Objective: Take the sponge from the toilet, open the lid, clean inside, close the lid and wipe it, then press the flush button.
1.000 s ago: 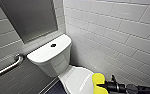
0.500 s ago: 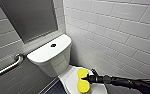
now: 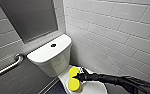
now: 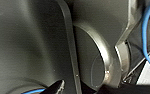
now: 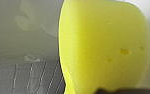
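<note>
The head camera looks down from high onto the toilet (image 3: pixel 51 57) and the right gripper (image 3: pixel 79 76). The right wrist camera sits just behind the jaws, sharing the sponge (image 3: pixel 73 80) clamped between them; the left wrist camera faces dark metal (image 4: pixel 28 37) close up.

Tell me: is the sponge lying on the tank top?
No, the right tool grips the sponge down over the lid, clear of the tank top.

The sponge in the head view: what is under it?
Under the sponge is the closed white lid. The right gripper pinches the sponge at its middle. The sponge covers the patch of lid below it, so whether they touch cannot be seen.
</note>
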{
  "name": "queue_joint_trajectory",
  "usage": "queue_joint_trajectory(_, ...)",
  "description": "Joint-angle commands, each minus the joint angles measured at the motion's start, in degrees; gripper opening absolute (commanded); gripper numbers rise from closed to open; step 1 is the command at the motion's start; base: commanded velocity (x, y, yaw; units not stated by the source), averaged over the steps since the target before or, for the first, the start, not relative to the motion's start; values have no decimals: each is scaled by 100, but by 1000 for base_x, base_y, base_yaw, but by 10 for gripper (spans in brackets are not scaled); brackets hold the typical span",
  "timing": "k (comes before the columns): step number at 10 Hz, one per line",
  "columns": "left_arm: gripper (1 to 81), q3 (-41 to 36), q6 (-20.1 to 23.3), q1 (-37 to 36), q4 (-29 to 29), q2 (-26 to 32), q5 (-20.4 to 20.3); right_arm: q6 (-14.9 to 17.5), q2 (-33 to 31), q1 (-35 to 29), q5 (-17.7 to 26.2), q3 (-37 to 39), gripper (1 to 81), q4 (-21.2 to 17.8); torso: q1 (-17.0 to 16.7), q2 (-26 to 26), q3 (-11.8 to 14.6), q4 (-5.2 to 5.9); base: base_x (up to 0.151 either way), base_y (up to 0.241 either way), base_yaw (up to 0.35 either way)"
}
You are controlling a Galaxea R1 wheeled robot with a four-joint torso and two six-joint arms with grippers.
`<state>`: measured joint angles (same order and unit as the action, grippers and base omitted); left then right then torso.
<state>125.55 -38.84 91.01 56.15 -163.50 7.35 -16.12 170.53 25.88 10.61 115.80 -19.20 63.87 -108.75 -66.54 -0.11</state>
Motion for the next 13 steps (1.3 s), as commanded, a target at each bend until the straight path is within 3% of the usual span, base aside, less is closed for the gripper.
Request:
queue_joint_trajectory(1,811,-13,-71,-123,-34,-16,276,-6,1063,-773,205,1021,10,232,0,0,0,0,0,0,0)
queue_joint_trajectory(3,811,-13,-71,-114,-34,-8,276,3,1447,-509,214,1725,10,478,0,0,0,0,0,0,0)
queue_joint_trajectory(5,811,-13,-71,-114,-25,1,276,3,1447,-175,213,1796,10,662,0,0,0,0,0,0,0)
queue_joint_trajectory(10,811,-13,-62,-114,1,-8,276,-23,64,133,390,-3,10,813,0,0,0,0,0,0,0)
queue_joint_trajectory(13,811,-13,-62,-132,10,-34,276,-111,-691,369,486,-629,10,813,0,0,0,0,0,0,0)
